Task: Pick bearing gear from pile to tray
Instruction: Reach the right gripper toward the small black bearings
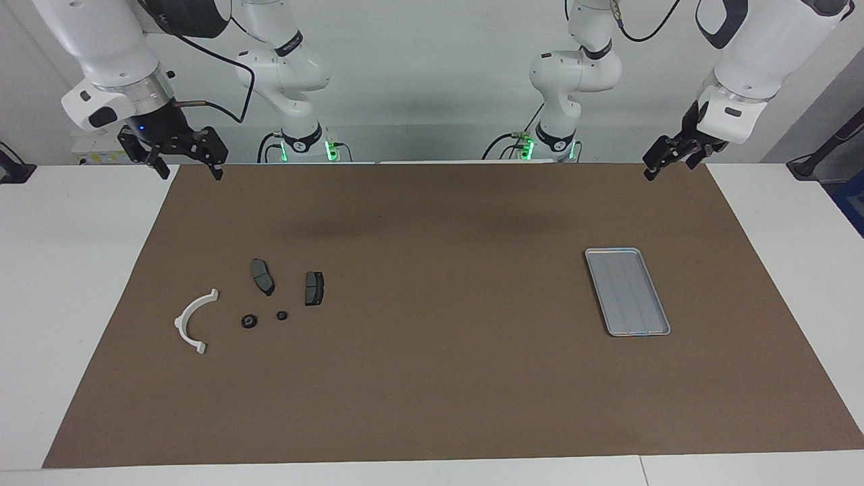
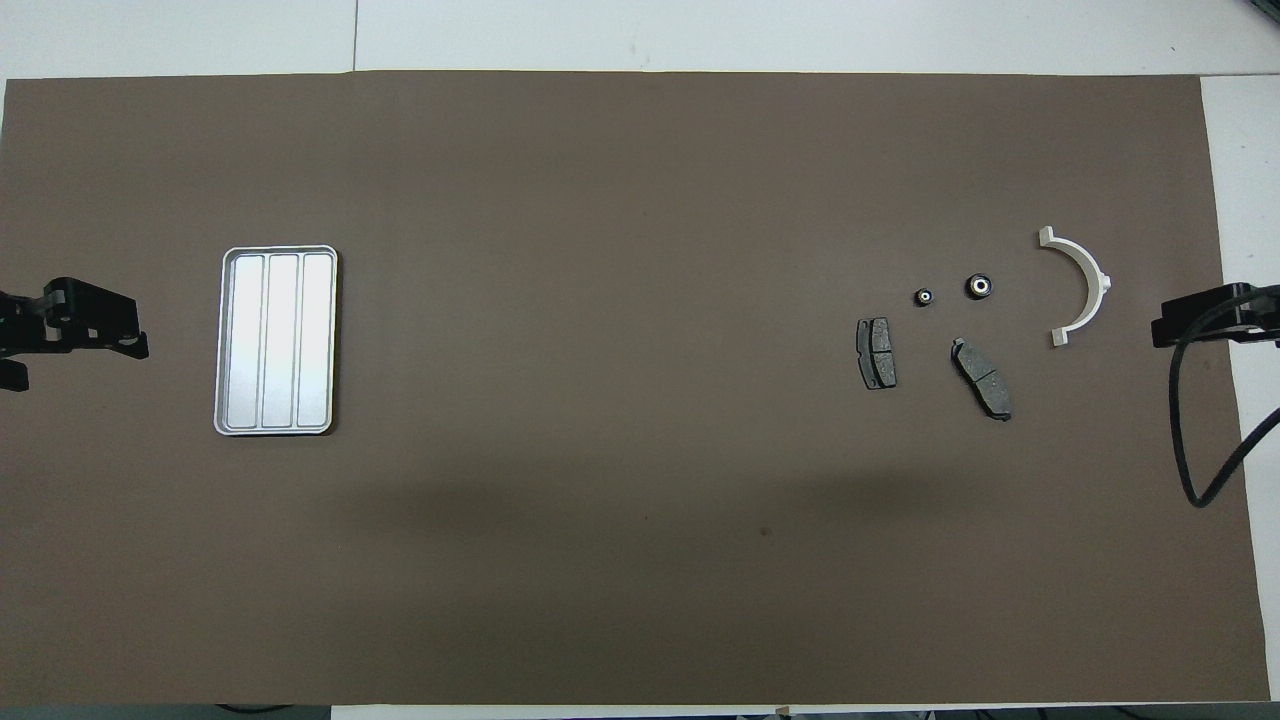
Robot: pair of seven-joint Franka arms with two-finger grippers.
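Note:
The pile lies on the brown mat toward the right arm's end. It holds a white half-ring bracket, two dark grey brake-pad plates and two small black round bearing gears. The gears also show in the overhead view. The silver tray lies empty toward the left arm's end. My right gripper hangs open and empty over the mat's edge by the pile. My left gripper hangs open and empty over the mat's edge by the tray.
The brown mat covers most of the white table. A black cable loops down from the right arm over the mat's end. Both arm bases stand at the robots' edge of the table.

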